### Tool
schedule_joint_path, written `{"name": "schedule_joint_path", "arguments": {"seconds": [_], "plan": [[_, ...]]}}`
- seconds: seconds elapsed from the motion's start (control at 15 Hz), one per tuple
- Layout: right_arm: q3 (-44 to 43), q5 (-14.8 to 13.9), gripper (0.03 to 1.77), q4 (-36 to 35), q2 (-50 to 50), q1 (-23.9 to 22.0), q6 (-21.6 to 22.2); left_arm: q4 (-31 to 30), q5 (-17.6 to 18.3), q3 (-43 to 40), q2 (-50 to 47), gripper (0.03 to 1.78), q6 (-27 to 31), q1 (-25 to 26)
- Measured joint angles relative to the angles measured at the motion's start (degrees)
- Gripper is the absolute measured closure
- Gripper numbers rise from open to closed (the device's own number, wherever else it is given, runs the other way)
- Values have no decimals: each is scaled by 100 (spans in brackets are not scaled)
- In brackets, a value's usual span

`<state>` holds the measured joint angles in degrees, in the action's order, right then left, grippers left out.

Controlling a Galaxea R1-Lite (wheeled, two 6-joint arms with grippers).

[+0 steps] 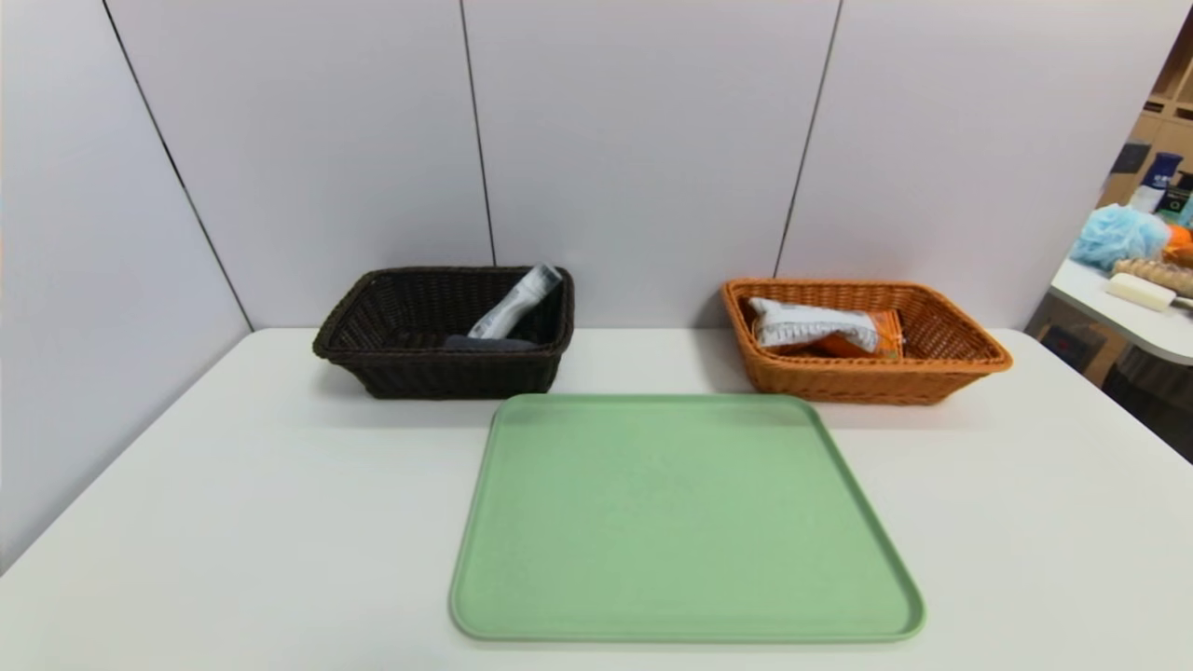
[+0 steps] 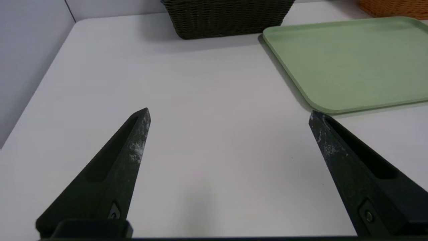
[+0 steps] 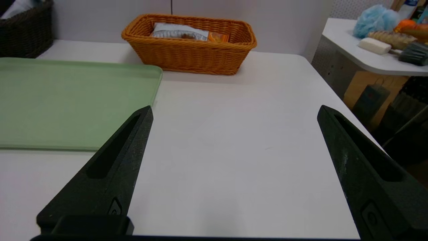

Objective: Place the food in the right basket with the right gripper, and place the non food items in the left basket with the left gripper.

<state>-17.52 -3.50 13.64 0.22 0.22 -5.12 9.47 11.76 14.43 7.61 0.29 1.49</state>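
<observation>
Head view takes in my white table [image 1: 186, 522], and in the lower middle of the frame the green tray [image 1: 685, 522] lies bare; I judge the sorting done, since nothing is left on it. Upper left of centre stands the left basket [image 1: 438, 373], dark brown, with the white tube [image 1: 517, 303] leaning on its inner wall and the grey cloth roll [image 1: 489, 343] lying low beside it. Upper right of centre is the right basket [image 1: 867, 382], orange-brown, with the snack packet [image 1: 825, 331] lying inside, label panel up. Neither of my arms appears in this view, so I take both to be pulled back near my body.

My wrist views supply what it lacks. My left gripper [image 2: 229, 115] hangs over bare table with its jaws spread wide and holding nothing, the tray's corner at upper right of that frame. My right gripper [image 3: 234, 112] is likewise wide and empty, the orange basket in its upper middle, packet visible over the rim
</observation>
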Motion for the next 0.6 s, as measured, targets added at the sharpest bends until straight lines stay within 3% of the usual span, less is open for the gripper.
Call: {"name": "schedule_joint_path", "arguments": {"seconds": [0.33,0.6], "plan": [[1421,-44,11,-1852,-27,0,33,-998,-651,-1008,-111,12,72,-9],[1692,56,11,-1918,-27,0,33,-1033,-1053,-1378,-345,12,240,-28]]}}
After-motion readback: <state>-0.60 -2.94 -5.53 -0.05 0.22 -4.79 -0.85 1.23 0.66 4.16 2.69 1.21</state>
